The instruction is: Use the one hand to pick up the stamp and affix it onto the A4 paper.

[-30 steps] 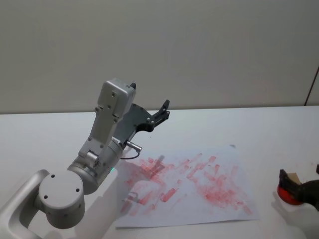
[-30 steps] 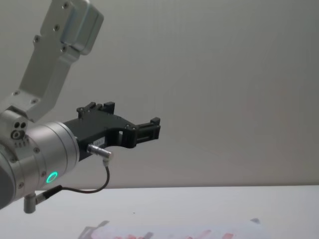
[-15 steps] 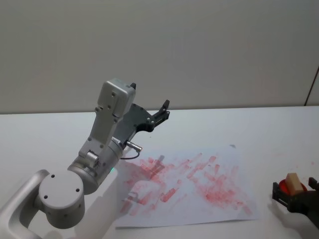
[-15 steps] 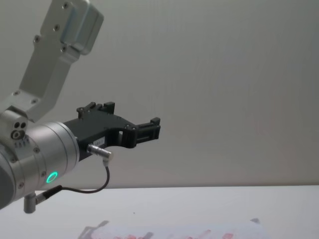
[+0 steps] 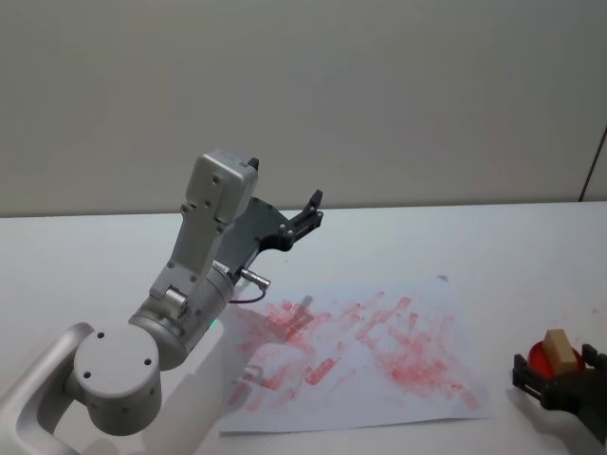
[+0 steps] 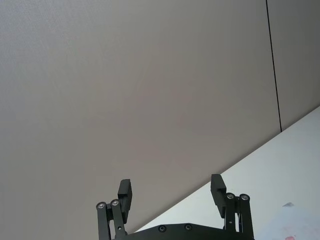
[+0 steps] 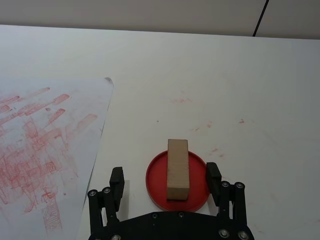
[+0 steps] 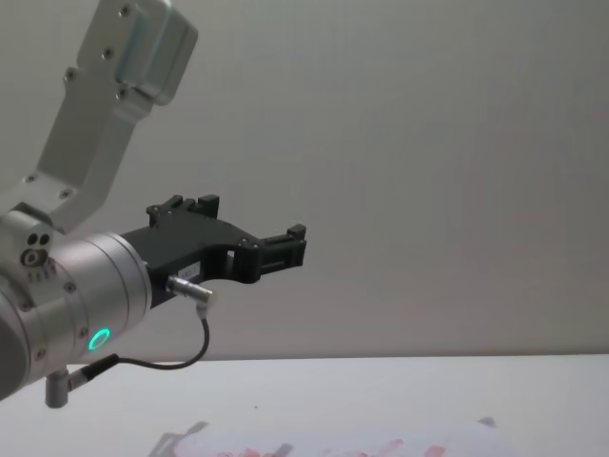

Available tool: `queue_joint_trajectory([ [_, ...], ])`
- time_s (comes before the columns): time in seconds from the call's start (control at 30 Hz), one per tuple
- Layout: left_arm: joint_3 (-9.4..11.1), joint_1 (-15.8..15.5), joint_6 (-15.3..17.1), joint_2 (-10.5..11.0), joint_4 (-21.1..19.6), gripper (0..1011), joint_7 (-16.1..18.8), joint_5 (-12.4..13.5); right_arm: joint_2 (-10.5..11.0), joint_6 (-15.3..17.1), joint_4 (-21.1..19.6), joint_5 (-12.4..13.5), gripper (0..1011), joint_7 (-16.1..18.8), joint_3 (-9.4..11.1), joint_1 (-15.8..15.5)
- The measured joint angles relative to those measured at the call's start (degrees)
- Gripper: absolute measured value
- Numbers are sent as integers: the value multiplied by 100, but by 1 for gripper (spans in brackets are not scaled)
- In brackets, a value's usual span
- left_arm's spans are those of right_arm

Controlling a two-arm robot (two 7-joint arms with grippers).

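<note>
Right wrist view first: the small, light tan wooden stamp (image 7: 178, 170) is seen lying on a round red ink dish (image 7: 155, 187). It is straight ahead of the black two-fingered right gripper (image 7: 165, 171). The gripper's fingers are spread wide apart and nothing is held. One finger is placed on each side of the block, with a gap left on both sides. The long side of the stamp is pointed away from the gripper, the same way the fingers are pointed. So the thin width can be squeezed if the fingers are pushed a little forward and down and then closed. How high the fingers are above the dish cannot be told for sure.

From the head view, the flat white A4 paper (image 5: 379, 299) with smudgy red marks is found at about nine o'clock from the stamp, near but not touching the dish. Nothing is seen standing between them on the white table (image 5: 85, 256). A few small red spots are seen on the table past the dish.

The black left gripper (image 5: 311, 207) on the silver round arm is parked high up at about eleven o'clock from the paper, with its fingers apart and empty. It is much farther from the stamp.
</note>
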Motion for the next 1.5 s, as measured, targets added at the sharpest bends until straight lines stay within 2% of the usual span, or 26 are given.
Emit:
queue_joint_trajectory([
  [0.07,0,0,0,0,0,1001,0,0,-7,13,5,-13,1001,-1,-4,5],
  [0.23,0,0,0,0,0,1001,0,0,-27,47,19,-46,903,-4,-12,18],
  [0.4,0,0,0,0,0,1001,0,0,-40,69,29,-68,763,-6,-17,27],
  [0.43,0,0,0,0,0,1001,0,0,-43,74,30,-73,708,-7,-18,29],
  [0.5,0,0,0,0,0,1001,0,0,-46,79,32,-76,676,-8,-19,31],
  [0.53,0,0,0,0,0,1001,0,0,-48,82,34,-79,617,-9,-20,32],
  [0.63,0,0,0,0,0,1001,0,0,-50,86,35,-83,534,-10,-22,33],
  [0.67,0,0,0,0,0,1001,0,0,-51,87,36,-84,534,-11,-22,34],
  [0.7,0,0,0,0,0,1001,0,0,-53,89,36,-88,476,-11,-23,35],
  [0.93,0,0,0,0,0,1001,0,0,-57,98,41,-96,250,-11,-26,38],
  [1.0,0,0,0,0,0,1001,0,0,-58,100,43,-98,216,-11,-26,39],
  [1.27,0,0,0,0,0,1001,0,0,-61,104,45,-113,216,-2,-26,44],
  [1.5,0,0,0,0,0,1001,0,0,-32,153,32,-287,216,181,-30,119],
])
